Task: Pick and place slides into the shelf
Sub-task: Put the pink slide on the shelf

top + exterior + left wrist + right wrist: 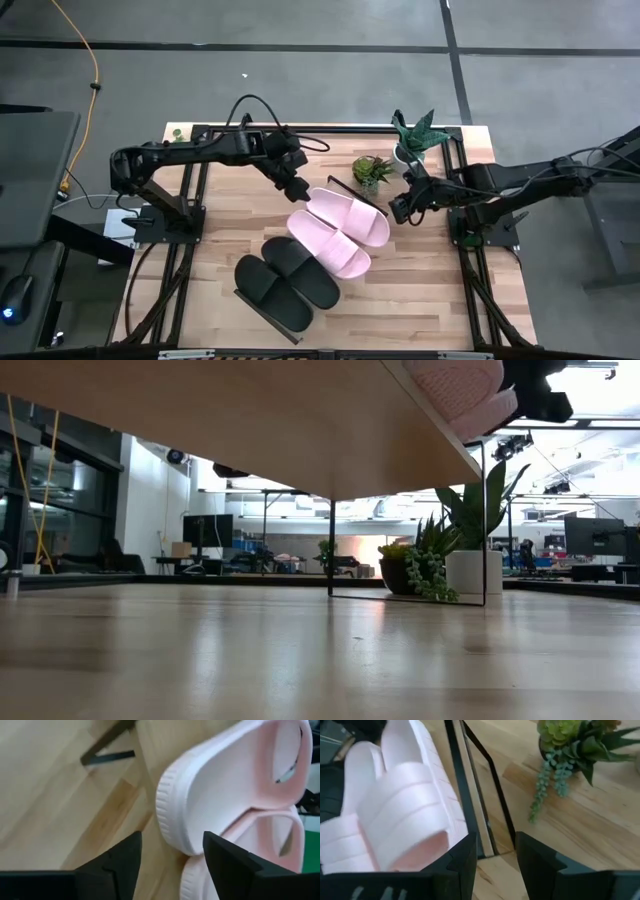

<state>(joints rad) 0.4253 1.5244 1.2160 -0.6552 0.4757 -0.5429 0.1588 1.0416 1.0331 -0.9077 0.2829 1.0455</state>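
Two light pink slides [340, 228] and two black slides [287, 280] lie side by side on the shelf, whose black frame edge [350, 193] runs slantwise across the table. From the low view the shelf's underside [300, 420] stands overhead on thin black legs [331, 550]. My left gripper [298, 192] is open at the heel end of the farther pink slide [175, 820]. My right gripper [400, 211] is open at that slide's toe end, with the shelf's frame bar [490, 832] running between its fingers and the pink strap [405, 810] beside one of them. My left gripper has the pink slide's heel end [172, 837] between its open fingers, coming from above and slanting; I cannot tell whether either finger touches it. My right gripper straddles the shelf's frame bar [492, 847] beside the slide's toe; I cannot tell whether it touches.
Two potted plants stand on the far right part of the table: a small green one [373, 170] and a taller one in a white pot [412, 140], close to my right gripper. Bare tabletop [420, 290] lies on the near right.
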